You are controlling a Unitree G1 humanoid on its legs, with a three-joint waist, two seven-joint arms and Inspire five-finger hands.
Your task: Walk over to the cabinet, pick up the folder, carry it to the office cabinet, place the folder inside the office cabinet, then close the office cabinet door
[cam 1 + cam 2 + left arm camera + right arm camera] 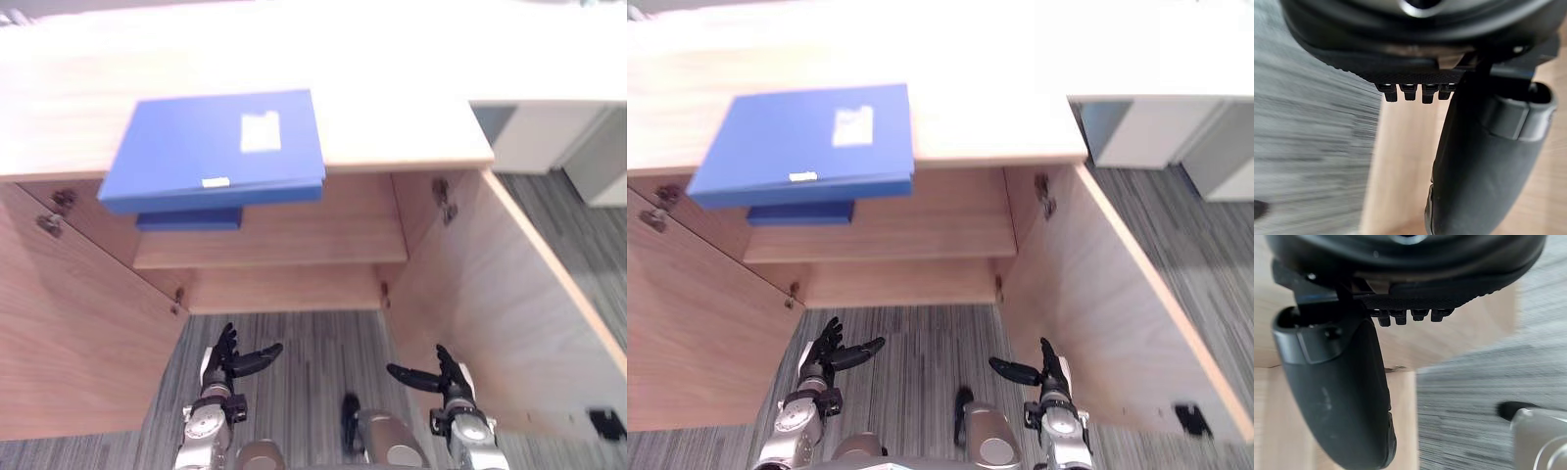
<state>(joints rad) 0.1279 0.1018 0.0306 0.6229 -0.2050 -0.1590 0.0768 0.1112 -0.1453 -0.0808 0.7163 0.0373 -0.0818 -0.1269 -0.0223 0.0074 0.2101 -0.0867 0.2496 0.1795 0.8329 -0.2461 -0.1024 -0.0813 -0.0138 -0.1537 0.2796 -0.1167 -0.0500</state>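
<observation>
Labels: the blue folder (pixel 216 147) bears a white rectangular label (pixel 261 131) on its upper face and a smaller white tag (pixel 216 182) at its near edge. No writing on either can be read.

Position of folder: it lies flat on the cabinet top (pixel 402 132), left of centre, with its near edge overhanging the front of the cabinet.

Containers: the wooden cabinet stands with both doors open, the left door (pixel 78 323) and the right door (pixel 500 294) swung out toward the robot. Inside, a second blue item (pixel 188 219) lies on the upper shelf (pixel 304 240), at its left end, directly below the overhanging folder. What it is cannot be told. The compartment below the shelf is largely hidden.

Hands: the left hand (pixel 225 360) and the right hand (pixel 449 374) hang low over the grey striped carpet (pixel 313 362) before the cabinet, well apart from the folder. Each has its fingers straight and thumb turned inward, released, grasping nothing.

A white unit (pixel 539 132) stands to the right of the cabinet.
</observation>
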